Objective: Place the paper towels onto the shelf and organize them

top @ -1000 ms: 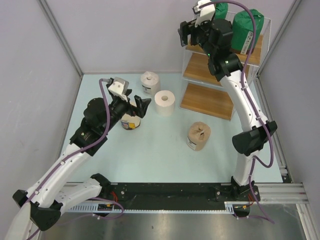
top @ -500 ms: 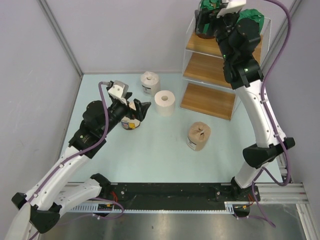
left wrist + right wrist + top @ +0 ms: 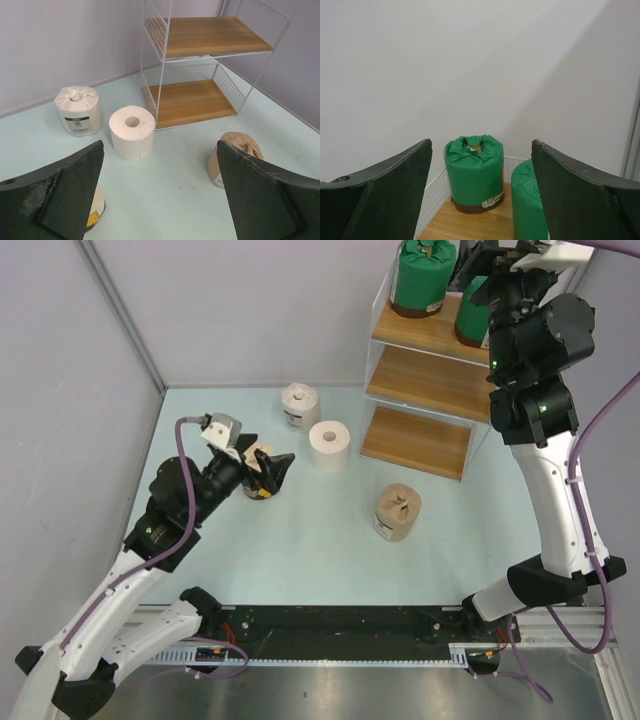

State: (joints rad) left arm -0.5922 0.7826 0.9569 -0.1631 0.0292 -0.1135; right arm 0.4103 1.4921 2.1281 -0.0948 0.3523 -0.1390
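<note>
The shelf (image 3: 430, 375) stands at the back right. Two green-wrapped rolls stand on its top board, one at the left (image 3: 422, 278) and one at the right (image 3: 474, 312). My right gripper (image 3: 487, 270) is open and empty beside them; in the right wrist view the left green roll (image 3: 474, 172) stands ahead of the open gripper (image 3: 481, 145), apart from it. My left gripper (image 3: 266, 472) is open over the cream roll (image 3: 257, 487). On the floor are the white-wrapped labelled roll (image 3: 299, 405), the bare white roll (image 3: 329, 445) and the tan roll (image 3: 398, 511).
The shelf's middle and bottom boards (image 3: 189, 100) hold nothing. In the left wrist view the labelled roll (image 3: 77, 110), white roll (image 3: 132, 131) and tan roll (image 3: 235, 160) lie ahead; the cream roll (image 3: 96, 207) peeks from behind my left finger. Grey walls close in the left and back.
My right gripper has risen away from a green roll on the top board and swung right, behind the second green roll. My left arm has drawn back slightly over the cream roll.
</note>
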